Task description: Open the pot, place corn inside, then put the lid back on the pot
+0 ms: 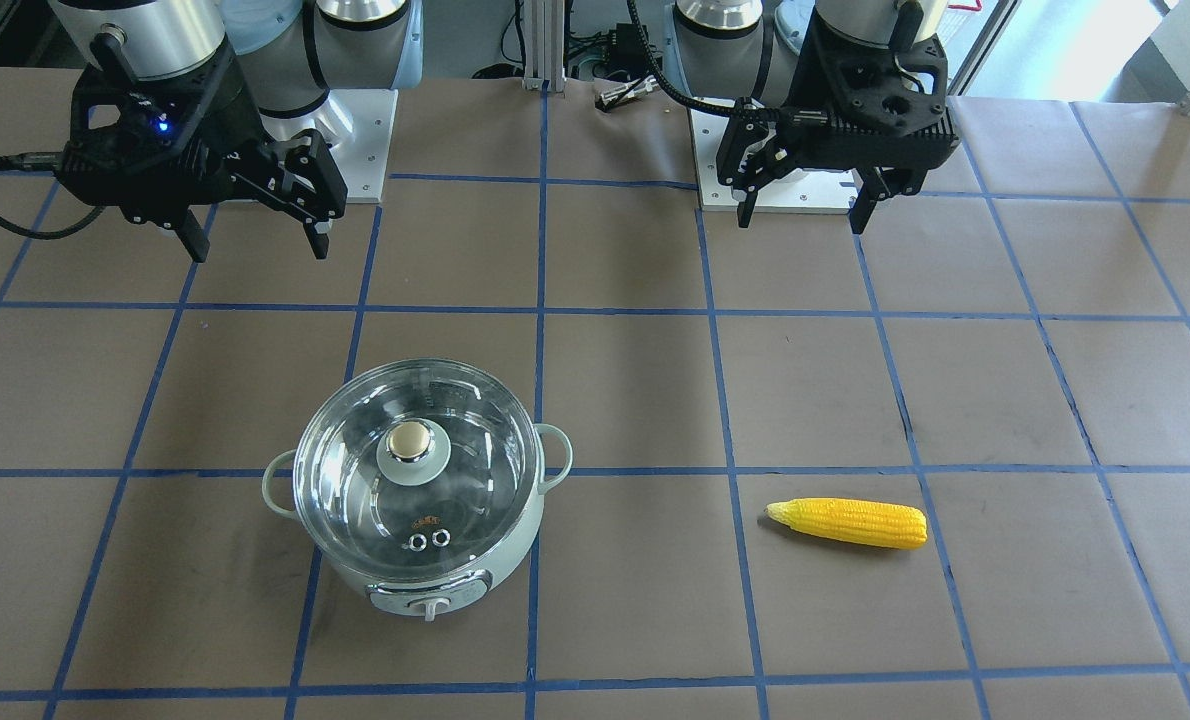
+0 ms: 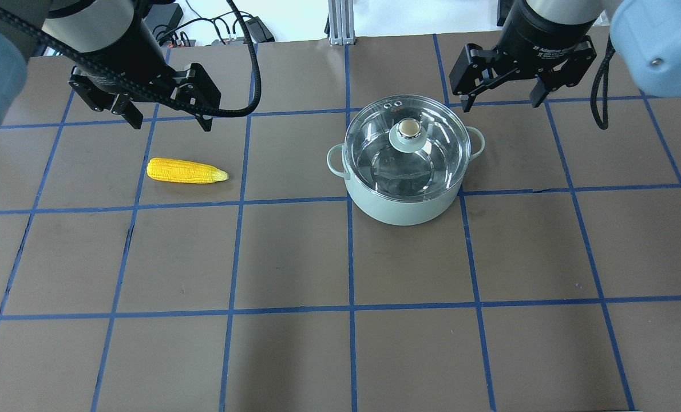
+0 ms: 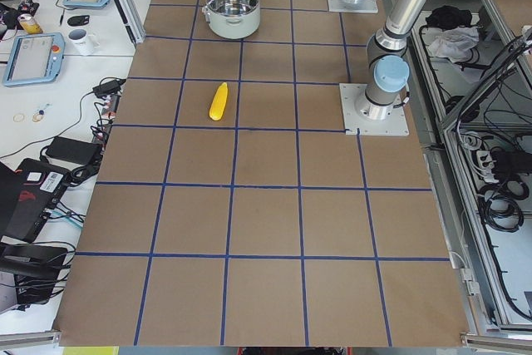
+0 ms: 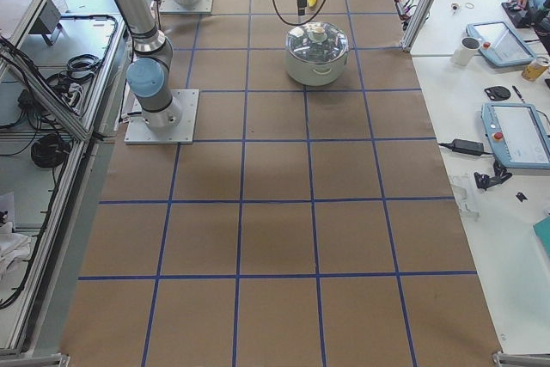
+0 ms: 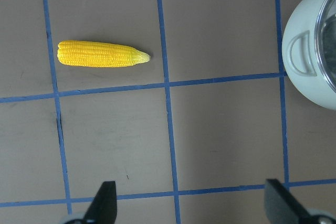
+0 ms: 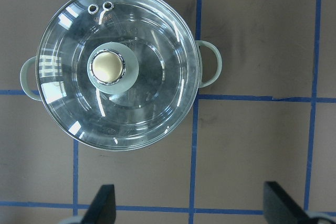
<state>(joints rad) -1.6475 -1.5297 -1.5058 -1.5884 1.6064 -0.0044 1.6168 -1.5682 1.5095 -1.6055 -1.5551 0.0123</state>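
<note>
The pot [image 1: 455, 600] sits nearest you, with the lid [image 1: 412, 447] seated on it, so opening comes first. The corn [image 1: 848, 523] lies flat, well apart. Farther back, the right gripper [image 1: 258, 245] hangs behind the pot and the left gripper [image 1: 803, 215] behind the corn. Both are spread and empty, probably one job each.

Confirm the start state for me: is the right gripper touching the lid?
Apart. The front-facing view shows the right gripper open, with a wide stretch of bare table between it and the lid.
</note>
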